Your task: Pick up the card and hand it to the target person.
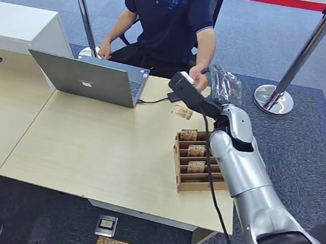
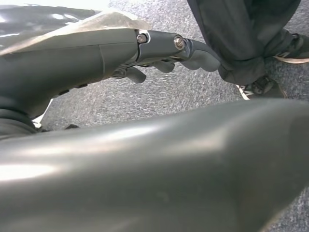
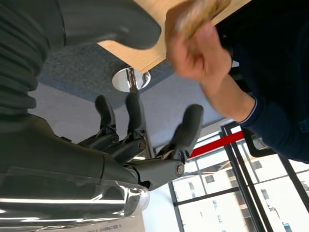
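Three patterned cards (image 1: 196, 151) in slotted wooden rack (image 1: 180, 182), right hand (image 3: 146, 145) spread empty

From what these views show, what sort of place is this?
Probably an office reception or demo area: a person at an open grey laptop on a light wooden desk, chrome queue stanchions on grey carpet.

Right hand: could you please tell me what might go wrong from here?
The open right hand sits close to the person's hand, which holds a blurred card; pulling back carelessly could bump it. The black cable along the right arm hangs over the card rack, so it might snag there.
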Motion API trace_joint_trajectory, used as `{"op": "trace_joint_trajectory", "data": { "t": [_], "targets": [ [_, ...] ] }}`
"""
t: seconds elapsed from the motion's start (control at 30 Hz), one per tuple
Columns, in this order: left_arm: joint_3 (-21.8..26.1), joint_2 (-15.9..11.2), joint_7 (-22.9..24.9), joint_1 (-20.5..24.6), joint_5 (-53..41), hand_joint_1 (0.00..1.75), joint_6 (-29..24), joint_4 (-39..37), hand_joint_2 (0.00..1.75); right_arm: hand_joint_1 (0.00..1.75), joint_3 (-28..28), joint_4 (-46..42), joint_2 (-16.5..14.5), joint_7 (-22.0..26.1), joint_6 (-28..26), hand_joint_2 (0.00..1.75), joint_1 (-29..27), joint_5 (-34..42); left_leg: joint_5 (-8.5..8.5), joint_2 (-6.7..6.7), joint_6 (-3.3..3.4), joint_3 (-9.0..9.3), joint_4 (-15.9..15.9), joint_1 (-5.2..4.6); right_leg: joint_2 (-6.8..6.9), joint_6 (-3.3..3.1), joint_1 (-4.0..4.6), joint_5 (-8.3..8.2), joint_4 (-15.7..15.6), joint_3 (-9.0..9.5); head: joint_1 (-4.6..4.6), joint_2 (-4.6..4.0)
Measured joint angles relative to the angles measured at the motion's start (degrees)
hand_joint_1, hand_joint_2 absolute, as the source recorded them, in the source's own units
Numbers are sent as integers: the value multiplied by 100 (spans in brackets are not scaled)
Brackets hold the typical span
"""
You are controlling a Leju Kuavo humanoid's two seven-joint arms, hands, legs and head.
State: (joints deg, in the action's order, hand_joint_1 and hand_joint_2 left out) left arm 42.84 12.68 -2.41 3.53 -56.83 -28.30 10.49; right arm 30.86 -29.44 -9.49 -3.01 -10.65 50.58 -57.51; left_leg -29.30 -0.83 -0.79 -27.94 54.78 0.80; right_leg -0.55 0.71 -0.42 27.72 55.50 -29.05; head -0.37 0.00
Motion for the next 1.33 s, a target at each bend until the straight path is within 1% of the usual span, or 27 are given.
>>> {"op": "trace_joint_trajectory", "data": {
  "t": [0.03,0.1,0.17,0.37,0.5,0.57,0.6,0.7,0.8,0.87,0.9,0.93,1.0,1.03,1.07,1.13,1.2,1.3,1.33],
  "targets": [
    [0,0,1,0,0,0,0,0,0,25,0,28,-2,-1,-6,175,4,-3,0,0,0,0,0,0,0,0,0,0,0,0,0,0],
    [0,0,1,0,-1,0,0,0,0,0,0,78,-3,-3,-14,87,9,-9,0,0,0,0,0,0,0,0,0,0,1,0,0,0],
    [0,0,2,0,-5,0,-1,0,0,0,0,115,-5,-7,-21,0,10,-34,0,0,0,0,0,0,0,0,0,0,0,0,0,0],
    [0,0,-3,1,-14,0,-2,0,0,0,-2,195,-12,-11,-168,0,-12,-149,0,0,0,0,1,0,0,0,0,0,0,-1,1,0],
    [2,0,-16,1,1,0,-2,0,0,0,-40,28,61,-9,-549,0,-188,-331,0,-1,0,0,1,0,0,0,0,0,-3,-2,0,0],
    [7,0,-16,-1,22,0,-6,0,0,0,-116,-291,172,-48,-782,0,-454,-478,-1,-4,1,-1,1,1,0,0,0,0,-7,-2,0,0],
    [11,1,-16,-2,43,0,-14,0,0,0,-184,-570,252,-93,-922,0,-678,-591,-1,-8,2,-2,1,2,0,1,1,0,-10,0,0,0],
    [57,11,-7,-19,127,0,-62,0,0,0,-561,-1848,529,-237,-1456,0,-1686,-1040,-6,-25,7,-8,1,4,1,3,1,2,-18,3,1,0],
    [149,36,12,-51,194,0,-125,0,0,0,-1235,-3470,706,-262,-2174,0,-2980,-1393,-16,-34,13,-15,1,4,1,10,1,8,-25,0,0,0],
    [209,55,24,-69,219,0,-161,-1,0,0,-1806,-4609,713,-80,-2638,0,-3896,-1387,-26,-36,15,-17,0,3,1,14,0,15,-27,-2,1,0],
    [234,63,28,-75,222,0,-169,-1,0,0,-2114,-5149,657,152,-2789,0,-4314,-1269,-30,-35,13,-18,0,3,1,14,0,18,-27,-4,1,0],
    [258,68,29,-79,214,0,-172,-2,0,0,-2445,-5655,549,503,-2879,0,-4687,-1058,-34,-34,12,-19,0,3,1,13,0,20,-27,-6,1,0],
    [291,74,29,-80,178,0,-171,-2,0,0,-3217,-6594,196,1403,-2956,0,-5302,-361,-37,-31,9,-17,-1,3,1,10,0,25,-27,-9,0,0],
    [299,77,29,-80,155,0,-169,-2,0,0,-3628,-7002,2,1776,-2972,0,-5562,66,-37,-31,9,-16,-2,3,1,10,0,27,-26,-8,1,0],
    [305,79,29,-82,139,0,-169,-2,0,0,-4031,-7366,-175,2015,-2977,0,-5801,482,-38,-31,8,-15,-3,3,1,10,0,28,-26,-8,0,0],
    [322,84,29,-78,122,0,-168,-2,0,0,-4706,-7913,-430,2166,-2981,0,-6217,1154,-38,-25,7,-11,-5,3,1,10,1,29,-25,-5,1,0],
    [341,91,31,-67,110,0,-166,-2,0,0,-5236,-8169,-594,2192,-2980,0,-6521,1720,-39,-19,7,-4,-5,2,1,10,1,28,-24,0,1,0],
    [350,107,56,-60,42,0,-122,-1,0,0,-6047,-7958,-768,2203,-2892,0,-6669,2347,-38,-17,8,6,-5,1,1,10,1,27,-25,12,1,0],
    [350,109,63,-60,27,0,-111,-1,0,0,-6187,-7874,-791,2204,-2863,0,-6660,2405,-38,-17,8,8,-5,0,1,10,1,27,-26,14,0,0]
  ]
}}
